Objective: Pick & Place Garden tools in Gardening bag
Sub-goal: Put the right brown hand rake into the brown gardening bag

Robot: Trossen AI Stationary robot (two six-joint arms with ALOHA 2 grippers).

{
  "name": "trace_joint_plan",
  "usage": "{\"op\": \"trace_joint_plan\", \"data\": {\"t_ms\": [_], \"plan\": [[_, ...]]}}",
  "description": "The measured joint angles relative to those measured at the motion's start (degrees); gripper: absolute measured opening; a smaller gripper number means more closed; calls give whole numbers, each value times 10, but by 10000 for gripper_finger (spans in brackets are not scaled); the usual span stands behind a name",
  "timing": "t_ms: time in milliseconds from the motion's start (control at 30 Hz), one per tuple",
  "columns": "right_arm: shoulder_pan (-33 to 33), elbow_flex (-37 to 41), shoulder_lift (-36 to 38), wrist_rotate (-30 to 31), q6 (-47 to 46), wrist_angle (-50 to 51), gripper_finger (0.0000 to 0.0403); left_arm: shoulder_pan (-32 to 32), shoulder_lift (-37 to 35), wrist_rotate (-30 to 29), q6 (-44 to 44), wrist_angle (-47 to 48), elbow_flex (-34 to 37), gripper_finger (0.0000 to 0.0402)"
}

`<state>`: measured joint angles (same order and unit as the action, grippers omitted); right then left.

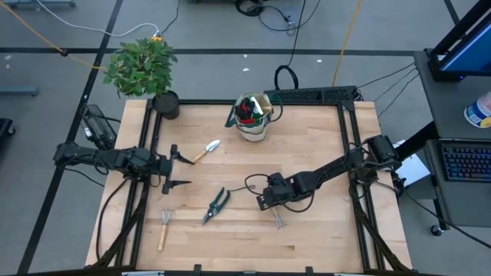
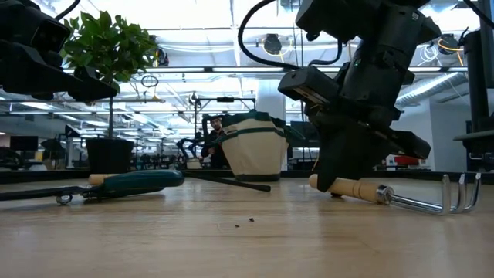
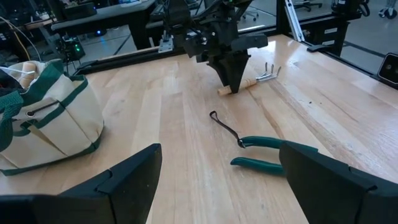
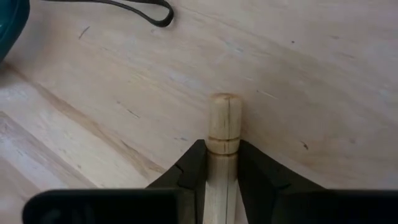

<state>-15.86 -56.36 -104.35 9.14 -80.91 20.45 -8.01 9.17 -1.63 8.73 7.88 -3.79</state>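
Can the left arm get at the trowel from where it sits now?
Probably yes. The left gripper is open and hovers right beside the trowel, with bare table between them. The right gripper is busy holding a small rake's handle farther off, so it should not block.

No text, label, brand, number or sign can be read in any of the views. The monitor [image 1: 466, 42] at the upper right of the high view shows only a blue glow, and the keyboard [image 1: 466, 162] at the right edge has keys too small to make out. The white container [image 1: 479, 110] near the right edge bears a blue mark that cannot be read. The lit screens far off in the low view's background show nothing legible.
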Motion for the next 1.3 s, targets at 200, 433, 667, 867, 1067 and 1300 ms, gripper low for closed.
{"op": "trace_joint_plan", "data": {"t_ms": [200, 433, 667, 867, 1067, 1300], "plan": [[4, 3, 45, 46, 61, -37, 59, 0, 0, 0, 0, 0, 0, 333], [25, 2, 123, 62, 193, -117, 59, 0, 2, 0, 0, -7, 1, 333], [59, 1, 185, 60, 330, -234, 59, 0, 2, 0, -2, -11, 1, 333], [89, 1, 208, 58, 430, -360, 59, 0, 2, 0, -4, -14, 1, 333], [123, 1, 208, 43, 512, -480, 59, 0, 2, 0, -4, -15, 1, 333], [182, 1, 208, 43, 574, -544, 59, 0, 2, 0, -4, -15, 1, 333]]}}
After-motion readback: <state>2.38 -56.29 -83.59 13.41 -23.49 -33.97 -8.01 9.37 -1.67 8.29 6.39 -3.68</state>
